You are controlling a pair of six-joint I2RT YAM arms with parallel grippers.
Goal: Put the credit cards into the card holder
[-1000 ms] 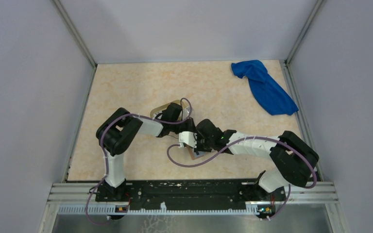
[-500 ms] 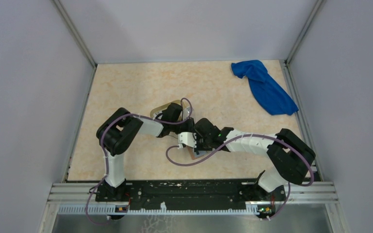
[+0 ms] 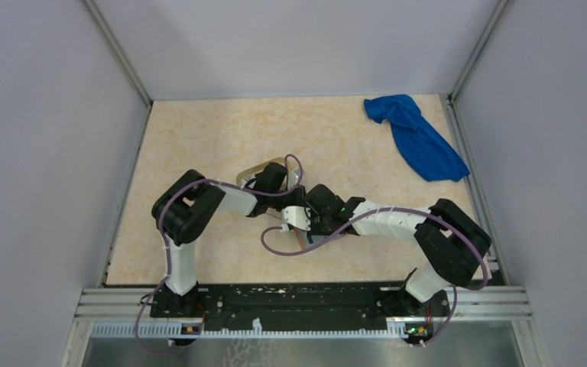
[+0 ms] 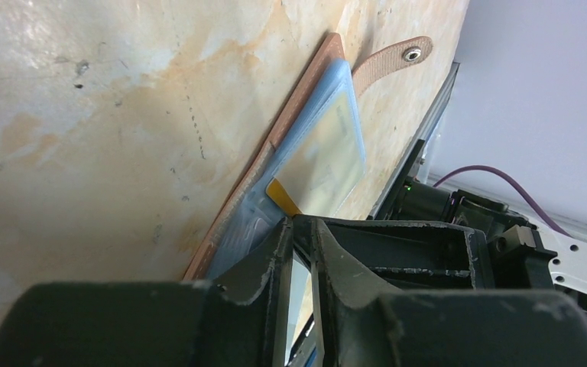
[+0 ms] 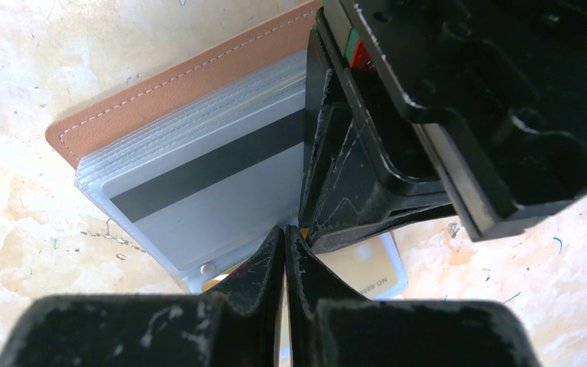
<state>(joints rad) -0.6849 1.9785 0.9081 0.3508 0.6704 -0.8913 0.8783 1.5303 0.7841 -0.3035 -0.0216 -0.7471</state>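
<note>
We see both arms reaching in over the middle of the desk (image 3: 222,130), their wrists meeting above the holder (image 5: 176,88), which the top view mostly hides. The holder lies open and flat on the desk, tan cover underneath and clear sleeves (image 4: 329,145) stacked on top. Its strap (image 4: 390,60), with a snap, lies out from one end. In the right wrist view a grey card (image 5: 199,202) with a black stripe sits at the top of the sleeve stack, one end reaching under the left jaws; we cannot tell if it is fully inside a sleeve. A yellow card (image 5: 371,269) pokes out from under the sleeves. The left jaws stand over the sleeves with only a narrow slit between them and something pale showing in it; we cannot tell whether they grip a card. The right jaws are closed tight, tips together at the sleeves' edge, just beside the left jaws, and we cannot tell whether anything is pinched. A blue cloth (image 3: 416,138) lies crumpled at the far right corner, well apart from the arms
</note>
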